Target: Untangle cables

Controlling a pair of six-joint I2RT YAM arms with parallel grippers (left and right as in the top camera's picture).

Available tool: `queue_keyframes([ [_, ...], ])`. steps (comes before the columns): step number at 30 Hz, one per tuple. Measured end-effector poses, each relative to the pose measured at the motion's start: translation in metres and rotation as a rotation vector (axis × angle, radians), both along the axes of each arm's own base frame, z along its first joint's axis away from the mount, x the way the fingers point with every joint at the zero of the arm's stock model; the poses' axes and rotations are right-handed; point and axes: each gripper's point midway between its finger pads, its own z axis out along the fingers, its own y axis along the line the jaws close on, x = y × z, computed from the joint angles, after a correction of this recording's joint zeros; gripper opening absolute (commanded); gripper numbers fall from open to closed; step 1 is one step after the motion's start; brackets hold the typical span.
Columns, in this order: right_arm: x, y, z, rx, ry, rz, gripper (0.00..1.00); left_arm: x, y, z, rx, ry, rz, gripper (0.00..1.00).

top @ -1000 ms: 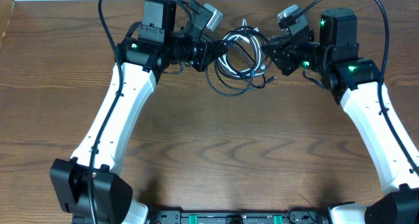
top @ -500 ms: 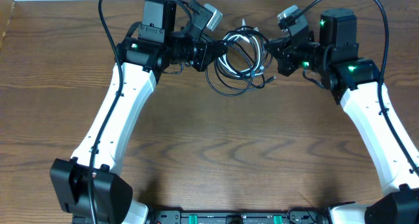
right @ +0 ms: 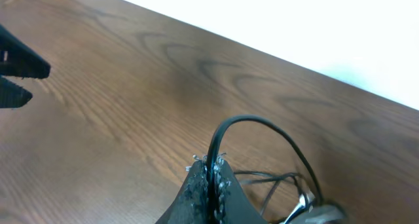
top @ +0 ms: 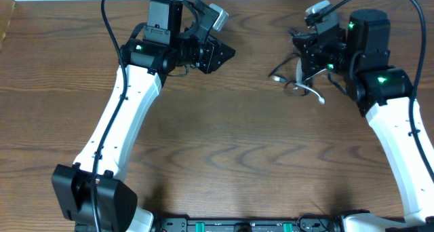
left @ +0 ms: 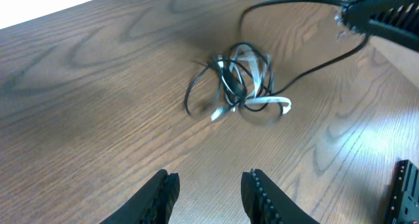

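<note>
The tangled cables hang in the air beneath the right fingers, which pinch a black loop, their white strand pointing toward the robot's base, while the left fingers stand apart, empty.

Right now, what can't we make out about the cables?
- Overhead: the right arm's wrist covers the top of the cables, so the cord count is unclear.
- Left wrist: the bundle is small and blurred, so crossings and plug ends are unreadable.
- Right wrist: the bottom edge cuts off the bundle. Only one black cable, pinched in the right jaws, shows clearly. The white cord is blurred.
</note>
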Motion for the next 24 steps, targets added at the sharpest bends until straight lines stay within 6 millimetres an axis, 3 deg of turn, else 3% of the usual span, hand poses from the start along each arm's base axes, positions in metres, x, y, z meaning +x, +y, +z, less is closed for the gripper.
queue_keyframes([
  [7, 0.001, -0.013, 0.008, 0.005, -0.019, -0.029, 0.01, 0.002, 0.002, -0.002, 0.014, -0.001, 0.013, 0.36],
  [11, -0.006, -0.012, 0.022, 0.02, -0.049, -0.015, 0.01, 0.003, 0.006, -0.005, 0.036, 0.002, 0.032, 0.36],
  [14, -0.015, -0.01, 0.045, 0.035, -0.086, 0.002, 0.01, 0.004, 0.007, -0.007, 0.044, 0.003, 0.039, 0.37],
  [24, -0.055, -0.011, 0.159, 0.066, -0.284, 0.031, 0.01, 0.008, 0.005, -0.023, 0.061, 0.038, 0.04, 0.37],
])
